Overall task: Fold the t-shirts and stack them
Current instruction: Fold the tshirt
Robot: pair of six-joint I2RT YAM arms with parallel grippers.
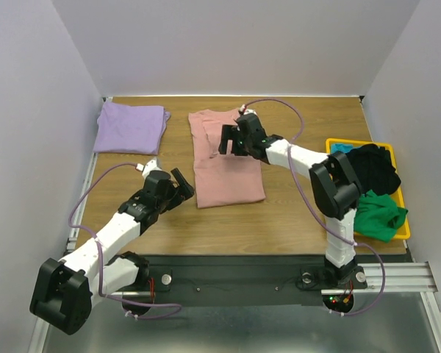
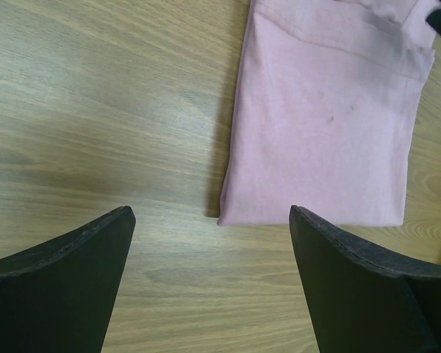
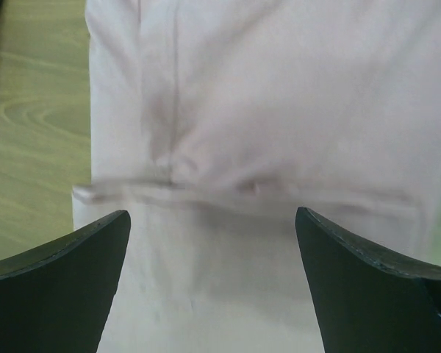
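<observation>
Arms (image 1: pixel 117 228) (image 1: pixel 298 158) angled inward toward pink t-shirt (image 1: pixel 228 176)

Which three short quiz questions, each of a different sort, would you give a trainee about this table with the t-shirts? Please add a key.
1. True or false: the right gripper is shut on the pink shirt.
2. Where on the table does the lavender shirt lie? A: near right; B: far left, folded; C: under the pink shirt.
3. Fill in: the black shirt and the green shirt lie in the yellow ____.
Key: 1 false, its jaws stand open above the shirt; 2 B; 3 bin.
</observation>
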